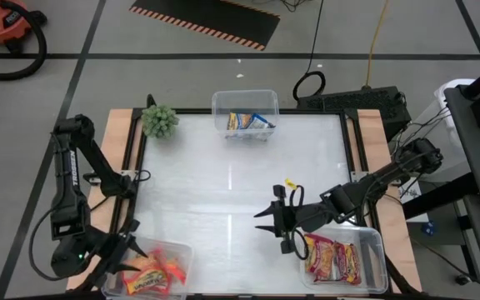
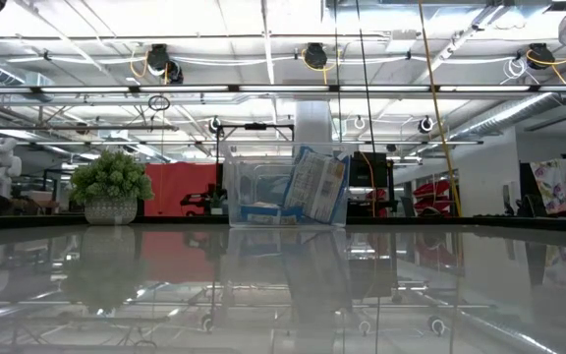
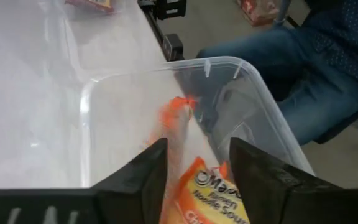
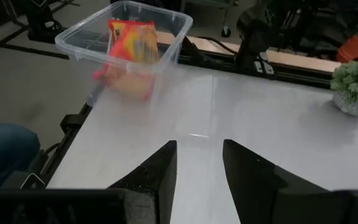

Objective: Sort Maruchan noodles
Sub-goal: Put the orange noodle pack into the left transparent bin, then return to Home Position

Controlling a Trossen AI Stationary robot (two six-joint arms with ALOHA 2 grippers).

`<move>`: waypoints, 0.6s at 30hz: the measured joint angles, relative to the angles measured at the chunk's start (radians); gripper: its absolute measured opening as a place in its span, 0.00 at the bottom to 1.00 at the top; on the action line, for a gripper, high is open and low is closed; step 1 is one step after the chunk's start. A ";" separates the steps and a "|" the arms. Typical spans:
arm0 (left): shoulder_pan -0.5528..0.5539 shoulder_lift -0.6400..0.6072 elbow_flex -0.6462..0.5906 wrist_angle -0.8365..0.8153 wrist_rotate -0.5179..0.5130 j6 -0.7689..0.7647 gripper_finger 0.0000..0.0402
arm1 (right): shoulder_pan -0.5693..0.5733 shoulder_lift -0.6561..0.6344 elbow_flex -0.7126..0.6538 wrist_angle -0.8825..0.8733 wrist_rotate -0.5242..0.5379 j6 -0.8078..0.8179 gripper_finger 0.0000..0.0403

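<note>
Lying flat, the orange noodle packet (image 1: 144, 279) runs lengthwise along its tub (image 1: 182, 254).

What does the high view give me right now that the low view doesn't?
Only the high view shows both arms and the two near tubs: the left gripper open over the tub of orange packets, the right gripper open and empty over bare table beside the tub of red-and-white packets. Only the low view shows the room's ceiling and far walls and the blue-and-white packet leaning upright against its tub's wall. Both show the far tub and the plant.
</note>
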 joint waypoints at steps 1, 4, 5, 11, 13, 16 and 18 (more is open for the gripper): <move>0.000 0.000 0.000 0.005 0.002 -0.007 0.45 | -0.001 0.000 0.000 0.004 0.000 -0.008 0.31; 0.000 0.000 0.000 0.028 0.019 -0.009 0.49 | -0.002 0.000 0.000 0.010 0.000 -0.027 0.31; 0.000 0.000 0.000 0.039 0.021 -0.009 0.49 | -0.002 0.000 0.000 0.010 0.000 -0.034 0.31; 0.014 0.000 0.000 0.131 -0.052 0.083 0.50 | -0.002 0.000 0.000 0.045 0.000 -0.080 0.31; 0.024 0.000 0.000 0.154 -0.107 0.153 0.50 | -0.002 0.000 0.000 0.059 -0.001 -0.098 0.31; 0.047 0.000 0.000 0.165 -0.188 0.258 0.50 | -0.006 0.000 0.000 0.060 -0.001 -0.119 0.31; 0.070 0.000 0.000 0.183 -0.208 0.341 0.50 | -0.009 0.000 0.000 0.059 -0.001 -0.134 0.31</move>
